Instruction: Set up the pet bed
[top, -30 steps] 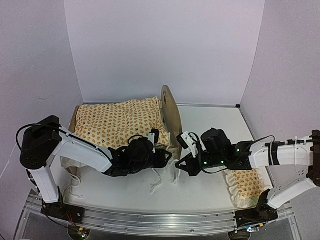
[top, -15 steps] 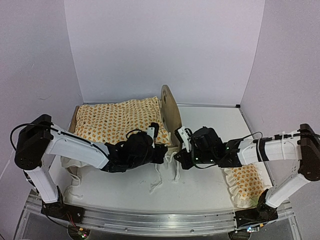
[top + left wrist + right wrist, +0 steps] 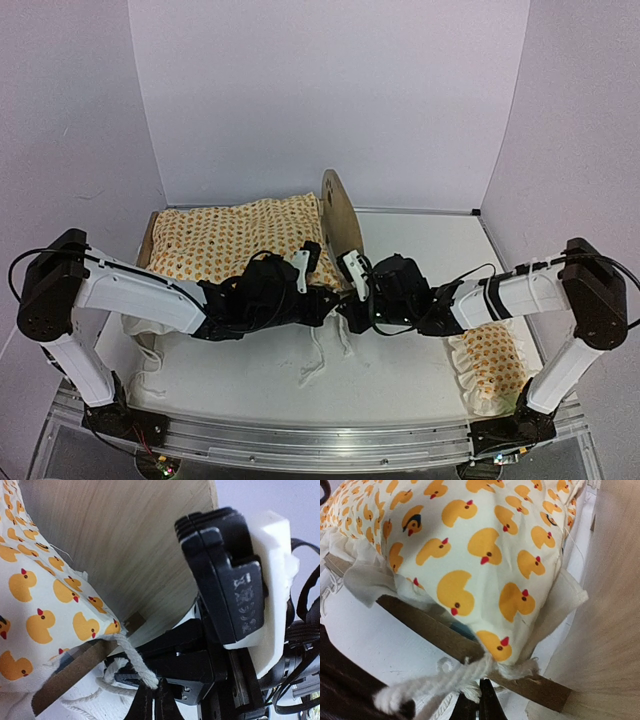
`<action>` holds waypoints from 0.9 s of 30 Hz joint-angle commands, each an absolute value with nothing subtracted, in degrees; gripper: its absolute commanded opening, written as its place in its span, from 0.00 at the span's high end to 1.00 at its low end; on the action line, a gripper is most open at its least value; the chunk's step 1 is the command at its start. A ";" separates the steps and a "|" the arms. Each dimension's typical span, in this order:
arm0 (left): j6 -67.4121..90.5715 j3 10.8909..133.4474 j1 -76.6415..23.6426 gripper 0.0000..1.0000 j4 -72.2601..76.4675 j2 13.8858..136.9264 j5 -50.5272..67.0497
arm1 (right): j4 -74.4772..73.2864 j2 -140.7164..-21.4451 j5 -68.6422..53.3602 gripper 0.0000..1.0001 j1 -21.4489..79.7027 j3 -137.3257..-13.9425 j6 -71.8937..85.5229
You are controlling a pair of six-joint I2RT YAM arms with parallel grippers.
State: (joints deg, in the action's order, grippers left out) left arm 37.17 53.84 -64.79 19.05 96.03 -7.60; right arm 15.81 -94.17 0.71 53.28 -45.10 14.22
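Left end effector has clamped the quilt cord

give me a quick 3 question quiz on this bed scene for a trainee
1. True or false: the quilt lies on the bed.
2. Where is the pillow? A on the bed; B on the table, right of the bed; C under the quilt.
3. Fill in: the left gripper is shut on a white ___.
Key: 1 true; 2 B; 3 cord.
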 commanded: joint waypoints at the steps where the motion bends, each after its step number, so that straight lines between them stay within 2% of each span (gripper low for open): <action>1: 36.15 54.28 -64.15 1.00 21.10 94.31 -1.35 | 27.89 -94.19 -3.82 1.00 52.12 -44.32 8.64; 7: 38.38 53.29 -62.14 1.00 21.09 94.33 1.18 | 37.46 -95.88 -9.85 1.00 50.08 -40.82 2.06; 9: 38.63 52.93 -61.29 0.95 21.08 93.88 2.65 | 38.02 -97.45 -12.25 1.00 48.95 -41.65 1.51; 11: 37.40 52.09 -61.00 0.87 21.02 92.38 3.12 | 39.30 -98.46 -13.91 1.00 48.24 -41.75 1.45; 16: 31.95 47.19 -60.74 0.56 20.53 85.75 0.60 | 39.56 -99.31 -15.73 1.00 47.70 -42.10 0.98; 20: 25.23 44.60 -59.18 0.44 20.02 82.17 -1.80 | 39.60 -99.81 -16.97 1.00 47.41 -42.73 1.16; 22: 21.58 46.20 -58.45 0.48 18.53 82.93 -1.90 | 39.43 -99.78 -16.91 1.00 47.30 -43.01 1.45; 25: 16.72 50.43 -58.09 0.67 16.28 86.00 -2.49 | 38.23 -98.64 -16.46 1.00 47.30 -43.11 1.78; 27: 12.86 53.43 -58.09 0.84 14.65 88.49 -3.90 | 37.58 -98.44 -16.89 1.00 47.33 -43.55 2.15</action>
State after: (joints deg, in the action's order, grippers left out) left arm 22.72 46.81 -58.37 17.19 85.08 -1.52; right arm 35.62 -99.33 -15.90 47.53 -40.60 2.11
